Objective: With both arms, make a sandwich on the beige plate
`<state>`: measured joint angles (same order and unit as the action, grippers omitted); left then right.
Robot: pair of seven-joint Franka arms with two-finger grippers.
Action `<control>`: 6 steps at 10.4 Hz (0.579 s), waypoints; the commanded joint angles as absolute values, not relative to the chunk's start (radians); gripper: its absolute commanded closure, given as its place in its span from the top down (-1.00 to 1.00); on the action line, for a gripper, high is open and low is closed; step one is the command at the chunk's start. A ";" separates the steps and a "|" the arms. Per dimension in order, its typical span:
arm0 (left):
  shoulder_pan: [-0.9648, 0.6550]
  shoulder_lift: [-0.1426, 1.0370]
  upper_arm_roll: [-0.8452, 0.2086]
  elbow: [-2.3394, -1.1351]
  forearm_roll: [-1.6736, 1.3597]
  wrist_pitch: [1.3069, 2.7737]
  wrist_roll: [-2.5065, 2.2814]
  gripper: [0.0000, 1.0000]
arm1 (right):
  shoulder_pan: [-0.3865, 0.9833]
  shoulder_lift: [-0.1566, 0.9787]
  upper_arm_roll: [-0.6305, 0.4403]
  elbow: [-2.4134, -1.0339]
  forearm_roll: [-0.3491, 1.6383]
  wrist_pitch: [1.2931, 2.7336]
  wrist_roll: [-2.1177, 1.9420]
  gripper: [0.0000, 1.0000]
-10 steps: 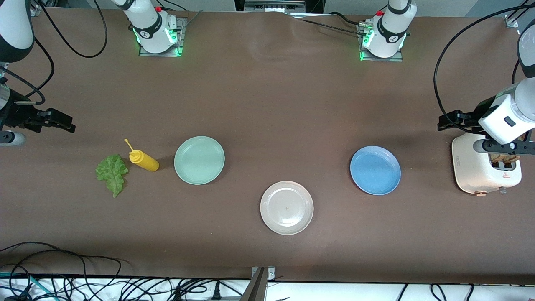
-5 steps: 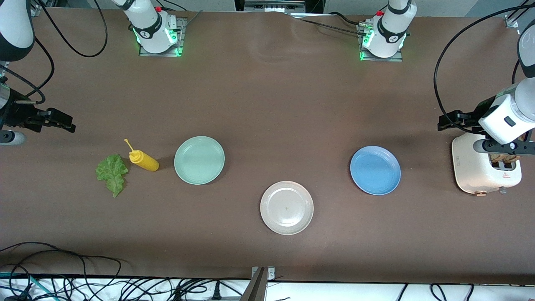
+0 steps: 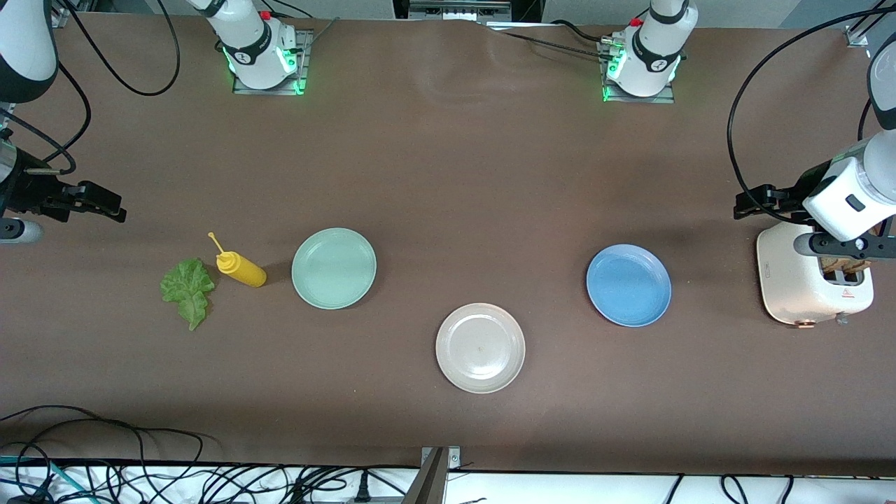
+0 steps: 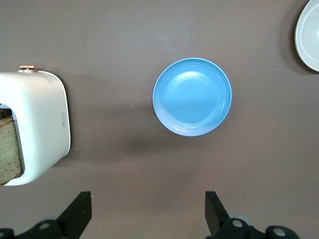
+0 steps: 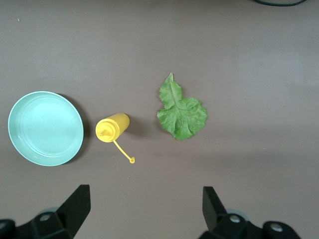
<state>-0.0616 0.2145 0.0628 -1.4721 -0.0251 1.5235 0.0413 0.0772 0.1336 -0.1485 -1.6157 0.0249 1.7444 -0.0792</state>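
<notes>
The beige plate lies bare on the brown table, nearest the front camera; its rim shows in the left wrist view. A green lettuce leaf lies flat at the right arm's end and shows in the right wrist view. Brown toast stands in the slots of a white toaster at the left arm's end. My left gripper hangs open and empty high beside the toaster. My right gripper hangs open and empty high over the table near the lettuce.
A yellow mustard bottle stands upright between the lettuce and a mint-green plate. A blue plate lies between the beige plate and the toaster. Cables run along the table edge nearest the front camera.
</notes>
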 commanded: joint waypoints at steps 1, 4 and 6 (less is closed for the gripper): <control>-0.057 0.187 0.066 -1.477 -0.032 1.514 0.060 1.00 | 0.078 0.109 -0.144 -1.646 0.011 1.761 -0.067 1.00; -0.054 0.196 0.066 -1.480 -0.032 1.516 0.061 1.00 | 0.078 0.110 -0.146 -1.646 0.012 1.761 -0.067 1.00; -0.055 0.196 0.064 -1.489 -0.032 1.514 0.061 1.00 | 0.078 0.110 -0.146 -1.644 0.012 1.761 -0.067 1.00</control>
<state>-0.0560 0.2063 0.0640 -1.4752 -0.0251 1.5205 0.0425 0.0772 0.1337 -0.1485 -1.6166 0.0249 1.7452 -0.0792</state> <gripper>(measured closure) 0.000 0.000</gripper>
